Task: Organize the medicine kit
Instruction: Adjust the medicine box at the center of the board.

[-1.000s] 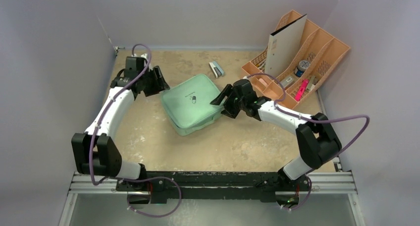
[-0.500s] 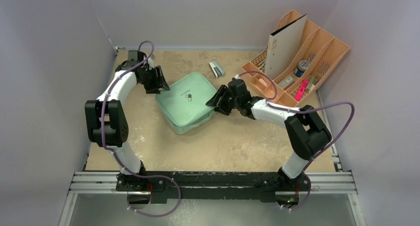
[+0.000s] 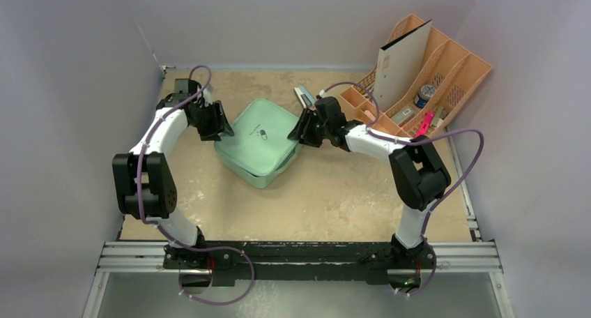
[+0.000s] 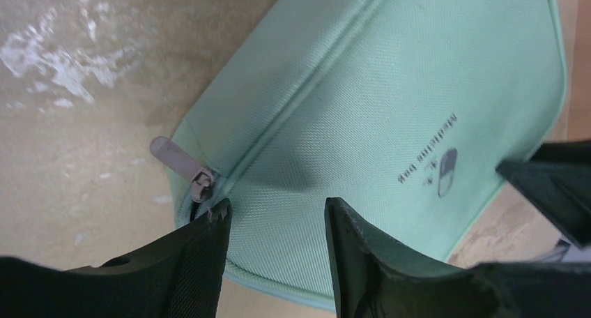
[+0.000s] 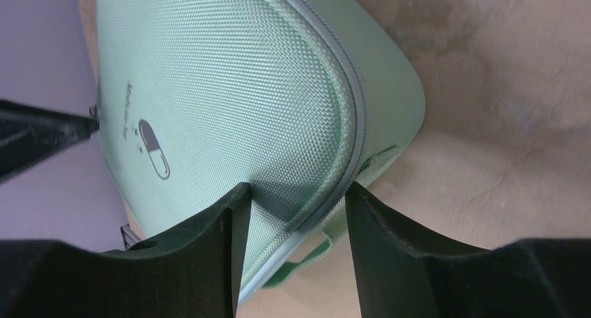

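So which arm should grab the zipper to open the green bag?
Probably the left. The zipper pull sits right beside the left gripper, at the medicine kit's corner. The right gripper is over the opposite side, where no pull shows.

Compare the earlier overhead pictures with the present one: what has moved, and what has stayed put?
The mint-green fabric zip case slid left and turned slightly, the right gripper travelling left with it at its right edge. The left arm's elbow folded up; the left gripper stayed at the case's left corner. Whether either grips is unclear. The peach-orange slotted desk organizer stayed put.
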Available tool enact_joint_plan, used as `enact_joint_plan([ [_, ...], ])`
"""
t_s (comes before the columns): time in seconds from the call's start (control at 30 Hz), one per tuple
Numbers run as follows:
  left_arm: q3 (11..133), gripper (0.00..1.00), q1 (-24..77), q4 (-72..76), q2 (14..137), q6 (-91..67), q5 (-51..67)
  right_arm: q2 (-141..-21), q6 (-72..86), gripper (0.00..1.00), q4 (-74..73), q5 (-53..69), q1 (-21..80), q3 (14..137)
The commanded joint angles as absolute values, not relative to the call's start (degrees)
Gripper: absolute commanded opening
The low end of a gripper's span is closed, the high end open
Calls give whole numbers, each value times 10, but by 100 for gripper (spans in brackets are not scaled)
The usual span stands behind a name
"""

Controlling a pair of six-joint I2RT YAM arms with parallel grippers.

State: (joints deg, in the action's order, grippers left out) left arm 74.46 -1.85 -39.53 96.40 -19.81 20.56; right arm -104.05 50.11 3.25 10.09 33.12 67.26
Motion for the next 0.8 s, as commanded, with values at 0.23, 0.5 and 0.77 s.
enact_joint_plan([
  [0.23, 773, 59, -64, -383, 912, -246, 193, -1117, 380, 58, 82, 189, 280, 768],
  [0.5, 825, 60, -112, -353, 962, -252, 155, -1140, 306, 60, 2, 196, 278, 840],
  [0.77, 818, 49, -208, -334, 1031, -312, 249, -1159, 295, 60, -17, 205, 277, 876],
])
